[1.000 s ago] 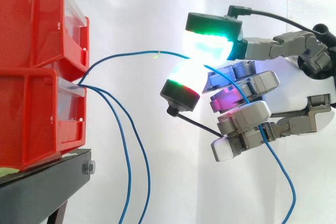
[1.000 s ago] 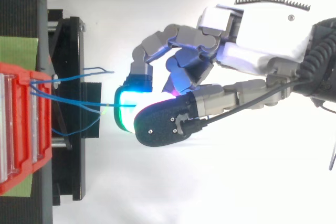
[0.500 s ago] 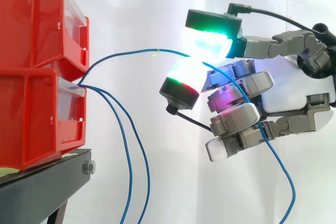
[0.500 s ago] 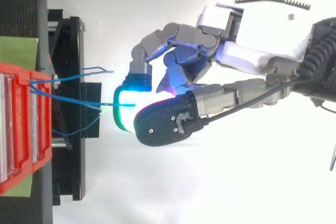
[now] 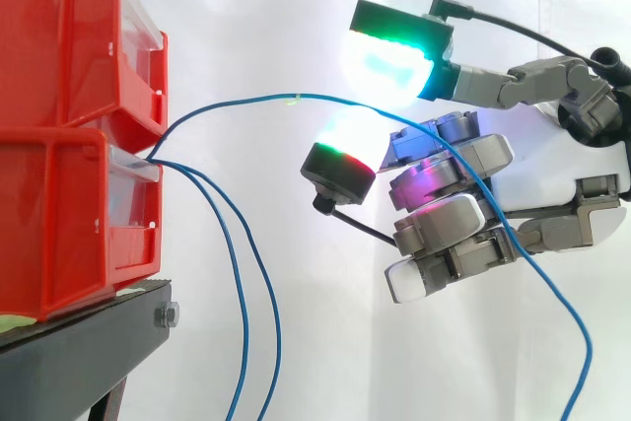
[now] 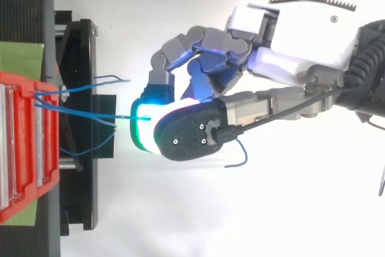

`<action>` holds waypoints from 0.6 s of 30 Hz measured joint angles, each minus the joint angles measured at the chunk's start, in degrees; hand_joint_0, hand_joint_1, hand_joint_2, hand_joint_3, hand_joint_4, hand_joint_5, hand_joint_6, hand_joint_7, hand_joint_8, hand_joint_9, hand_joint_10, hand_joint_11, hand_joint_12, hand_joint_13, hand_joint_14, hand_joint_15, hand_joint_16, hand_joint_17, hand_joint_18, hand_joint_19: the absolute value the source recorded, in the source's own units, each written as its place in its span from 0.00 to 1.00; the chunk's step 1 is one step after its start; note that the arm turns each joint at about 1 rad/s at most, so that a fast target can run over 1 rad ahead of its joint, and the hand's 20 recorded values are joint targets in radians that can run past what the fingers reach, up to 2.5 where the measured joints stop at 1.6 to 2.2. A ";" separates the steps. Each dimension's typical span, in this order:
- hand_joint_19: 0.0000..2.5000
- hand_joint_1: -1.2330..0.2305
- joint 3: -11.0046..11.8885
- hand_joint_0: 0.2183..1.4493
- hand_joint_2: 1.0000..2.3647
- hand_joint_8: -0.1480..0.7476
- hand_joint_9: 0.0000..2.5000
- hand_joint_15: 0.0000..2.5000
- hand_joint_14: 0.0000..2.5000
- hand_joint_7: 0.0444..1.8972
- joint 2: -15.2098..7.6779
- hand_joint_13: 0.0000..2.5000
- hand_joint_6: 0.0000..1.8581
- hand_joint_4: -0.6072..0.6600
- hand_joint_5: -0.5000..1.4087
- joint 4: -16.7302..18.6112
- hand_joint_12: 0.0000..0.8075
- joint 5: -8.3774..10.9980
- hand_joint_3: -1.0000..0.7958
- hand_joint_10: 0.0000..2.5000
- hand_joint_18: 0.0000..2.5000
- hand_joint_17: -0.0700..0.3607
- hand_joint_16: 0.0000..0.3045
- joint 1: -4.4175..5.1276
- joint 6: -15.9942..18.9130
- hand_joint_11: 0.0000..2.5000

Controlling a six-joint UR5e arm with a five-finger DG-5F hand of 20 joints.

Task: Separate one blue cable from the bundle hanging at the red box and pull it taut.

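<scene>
Cable (image 5: 256, 98) – the blue one, apart from the rest – leaves the gap between the stacked red bins (image 5: 69, 145), bows loosely up and right, and runs into the hand (image 5: 552, 175). Past the hand it drops slack toward the lower right. Whether the hand grips it, I cannot tell. Two other cables (image 5: 237, 273) hang down beside the stand (image 5: 89, 342).

From above, the cable (image 6: 90, 114) crosses from the bins (image 6: 18, 148) over the stand (image 6: 78, 58) to the hand (image 6: 301, 34) — a loose curl of it shows just below the hand.
</scene>
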 measured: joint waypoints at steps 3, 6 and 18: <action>0.26 0.44 0.00 0.36 0.01 0.48 0.22 0.57 0.00 0.52 0.01 0.38 0.51 0.53 0.14 -0.01 0.43 0.00 0.39 0.69 0.23 0.40 0.15 0.03 0.00 0.50; 0.26 0.43 0.00 0.36 0.01 0.48 0.22 0.58 0.00 0.53 0.01 0.38 0.51 0.52 0.14 -0.05 0.43 0.01 0.40 0.69 0.23 0.40 0.15 0.01 0.00 0.50; 0.25 0.42 0.00 0.37 0.01 0.47 0.22 0.57 0.00 0.53 0.00 0.37 0.51 0.50 0.14 -0.09 0.44 0.00 0.40 0.68 0.23 0.40 0.15 0.03 0.00 0.50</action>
